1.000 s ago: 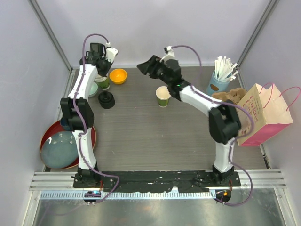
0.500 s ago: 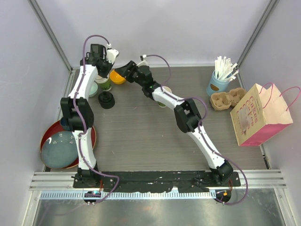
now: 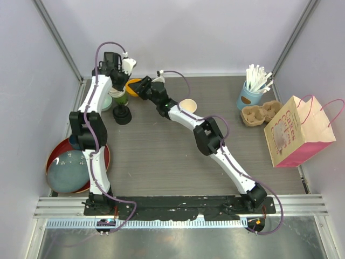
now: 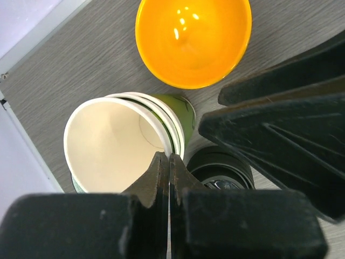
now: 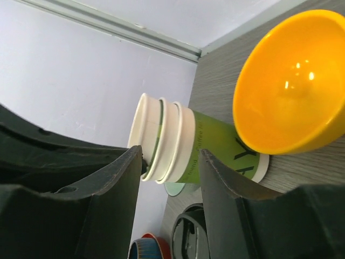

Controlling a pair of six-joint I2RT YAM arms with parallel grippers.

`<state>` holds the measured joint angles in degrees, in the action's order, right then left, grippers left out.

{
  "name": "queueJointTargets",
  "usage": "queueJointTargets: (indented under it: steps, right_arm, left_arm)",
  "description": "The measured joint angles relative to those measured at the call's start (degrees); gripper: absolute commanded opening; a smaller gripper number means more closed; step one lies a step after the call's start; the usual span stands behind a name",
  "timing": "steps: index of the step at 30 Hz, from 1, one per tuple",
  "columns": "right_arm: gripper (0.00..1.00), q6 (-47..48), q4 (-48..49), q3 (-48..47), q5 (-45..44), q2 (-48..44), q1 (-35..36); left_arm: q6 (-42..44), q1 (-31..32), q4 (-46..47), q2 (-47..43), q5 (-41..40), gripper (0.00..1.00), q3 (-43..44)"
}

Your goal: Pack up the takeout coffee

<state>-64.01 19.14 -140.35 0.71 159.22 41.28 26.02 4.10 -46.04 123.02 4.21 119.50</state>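
Three white rims show on the stack of green paper cups [image 4: 116,145], which stands at the far left of the table, just near of an orange bowl [image 5: 291,86]. The left gripper [image 4: 167,157] comes down on it from above, its fingers pressed together with the stack's rim wall pinched between them. The right gripper [image 5: 171,156] reaches across from the right with its fingers spread, both still short of the stack. A pile of black lids [image 3: 122,115] sits just near of the stack. A single cup [image 3: 187,106], white inside and uncovered, stands upright well to the right of the stack, close beside the right arm.

At the far right a light-blue cup of white straws [image 3: 249,97] stands next to a brown pulp cup carrier [image 3: 262,114], and a pink paper bag [image 3: 299,135] with cord handles stands upright just right of them. At the near left a red tray [image 3: 54,154] holds a blue-grey plate [image 3: 67,172].

The table [image 3: 161,156] is grey with a fine wood grain running left to right. Plain pale lilac walls [image 3: 205,32] close it in on three sides, with slanted metal frame posts [image 3: 59,46] at the far corners and an aluminium rail [image 3: 59,205] along the near edge
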Motion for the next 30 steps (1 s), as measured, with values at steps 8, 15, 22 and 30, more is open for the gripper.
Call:
queueJointTargets:
  steps: [8,15,22,30]
  right_arm:
    - [0.50,-0.94,-0.92,-2.49,-1.20,3.19,1.05]
    - [0.48,-0.61,-1.38,-3.91,-1.84,3.65,2.34]
    - [0.47,-0.61,-1.36,-3.96,-1.97,3.69,2.54]
    - [0.46,-0.61,-1.27,-4.00,-2.58,4.00,2.49]
  left_arm:
    - [-0.02,0.00,-0.02,-0.68,1.29,0.00,-1.05]
    - [-0.02,0.00,-0.11,-1.18,2.10,0.00,-1.14]
    - [-0.02,0.00,-0.20,-1.36,2.75,0.00,-1.16]
    - [-0.02,0.07,-0.46,-1.49,2.05,0.00,-1.16]
